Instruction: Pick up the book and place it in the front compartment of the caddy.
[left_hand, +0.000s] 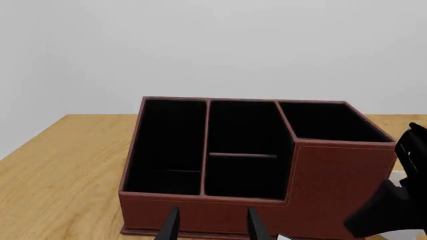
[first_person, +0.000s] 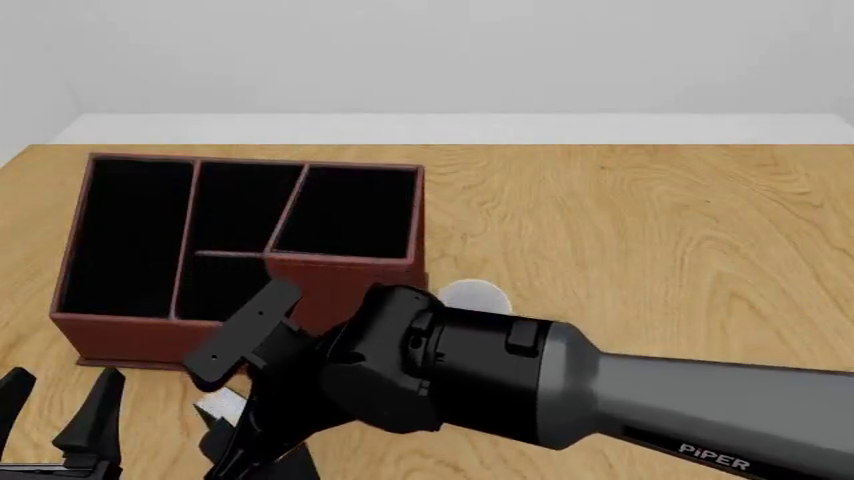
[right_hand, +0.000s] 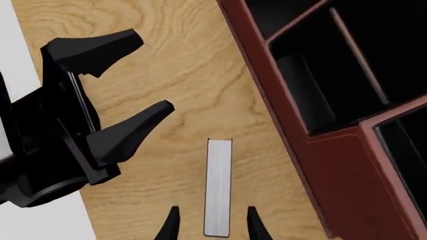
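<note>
Thin book (right_hand: 218, 187) (white page edge up) lies between the right gripper's (right_hand: 210, 222) spread fingers.

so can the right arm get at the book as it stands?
Probably yes. In the right wrist view the book stands on edge on bare table, lined up between the open right gripper fingers, clear of the caddy wall. The left gripper sits off to one side.

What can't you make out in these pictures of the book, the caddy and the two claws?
- Book: front view, mostly behind the right arm; the right wrist view shows only its white page edge.
- Round white object: front view, half hidden by the right arm; identity unclear.
- Caddy: compartment floors lost in black.
- Right claw: cut off by the frame edge.
- Left claw: open, empty.
</note>
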